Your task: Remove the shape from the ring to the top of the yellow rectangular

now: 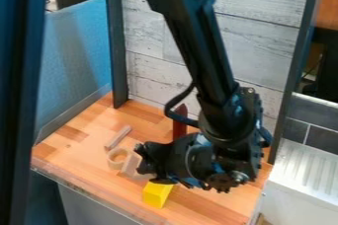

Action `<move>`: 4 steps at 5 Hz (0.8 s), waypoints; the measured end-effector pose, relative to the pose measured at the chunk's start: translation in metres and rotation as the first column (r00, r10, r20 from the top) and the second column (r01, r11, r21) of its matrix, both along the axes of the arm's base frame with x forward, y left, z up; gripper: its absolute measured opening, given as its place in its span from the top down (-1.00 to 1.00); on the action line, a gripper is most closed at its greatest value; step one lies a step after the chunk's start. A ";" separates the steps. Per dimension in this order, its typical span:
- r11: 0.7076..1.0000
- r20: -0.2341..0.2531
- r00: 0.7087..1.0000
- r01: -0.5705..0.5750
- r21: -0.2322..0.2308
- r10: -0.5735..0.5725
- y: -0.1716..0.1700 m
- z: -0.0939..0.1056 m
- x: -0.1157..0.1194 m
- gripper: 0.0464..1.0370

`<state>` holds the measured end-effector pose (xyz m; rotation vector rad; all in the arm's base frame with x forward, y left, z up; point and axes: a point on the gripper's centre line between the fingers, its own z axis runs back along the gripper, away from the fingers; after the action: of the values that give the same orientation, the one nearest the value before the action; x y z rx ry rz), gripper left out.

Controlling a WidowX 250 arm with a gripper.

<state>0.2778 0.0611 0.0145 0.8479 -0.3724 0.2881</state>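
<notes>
Your robot hand [145, 161] is low over the wooden table [78, 156], tipped toward the left. I can't tell if it is apart, together or clamped on something. Right by it, on the left, is a pale piece [131, 164], likely the shape you want. It is just beside the ring [111, 160], not inside it; I can't tell if they touch. The yellow block [156, 196] is on the near side of the hand. The small stick [118, 137] lies to the far left, and the red thing [180, 122] stands on the far side.

Getting hold of the piece looks like your job now. Line up with its sides, squeeze softly, and go straight up so you don't bump the ring. Count them: one pale piece, one ring, one yellow block, one stick, one red thing.
</notes>
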 end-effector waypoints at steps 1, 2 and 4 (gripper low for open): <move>0.999 -0.007 0.999 -0.034 0.013 0.034 -0.003 -0.003 0.007 0.51; 0.999 -0.017 0.999 -0.048 0.025 0.048 -0.012 -0.007 0.015 0.51; 0.993 -0.036 0.994 -0.101 0.057 0.104 -0.015 -0.014 0.027 0.51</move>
<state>0.3051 0.0464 0.0006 0.9275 -0.3025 0.3574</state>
